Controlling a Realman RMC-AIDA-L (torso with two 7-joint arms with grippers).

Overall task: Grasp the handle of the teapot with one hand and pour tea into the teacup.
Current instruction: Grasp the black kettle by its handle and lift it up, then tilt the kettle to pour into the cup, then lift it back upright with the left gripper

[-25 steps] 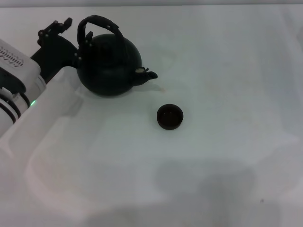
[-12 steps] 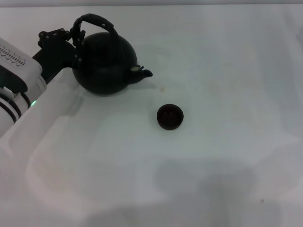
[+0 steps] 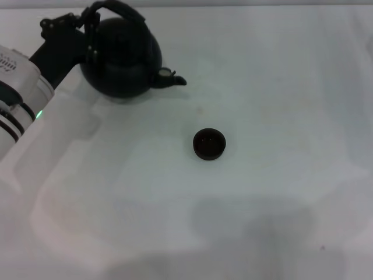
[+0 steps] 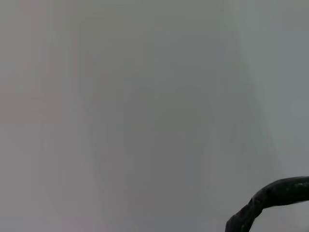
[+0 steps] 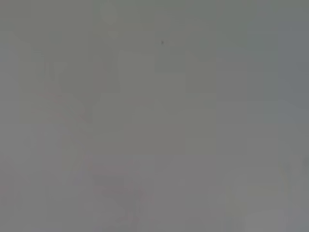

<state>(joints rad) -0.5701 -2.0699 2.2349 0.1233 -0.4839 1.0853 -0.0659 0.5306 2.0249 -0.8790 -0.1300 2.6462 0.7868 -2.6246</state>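
Note:
The round black teapot (image 3: 119, 58) is at the far left of the head view, its short spout (image 3: 175, 80) pointing right. My left gripper (image 3: 88, 20) is shut on the left end of the arched black handle (image 3: 125, 10) and holds the pot above the white table. A piece of the handle shows in the left wrist view (image 4: 273, 195). The small dark teacup (image 3: 208, 144) stands upright near the middle of the table, to the right of and nearer to me than the spout, well apart from it. My right gripper is out of view.
The white table (image 3: 280, 87) stretches around the cup with nothing else on it. My left arm's white casing (image 3: 17, 105) fills the left edge. The right wrist view shows only a plain grey surface.
The teapot, held by my left gripper, has moved straight up. The spout is now farther from the cup. The cup has not moved.

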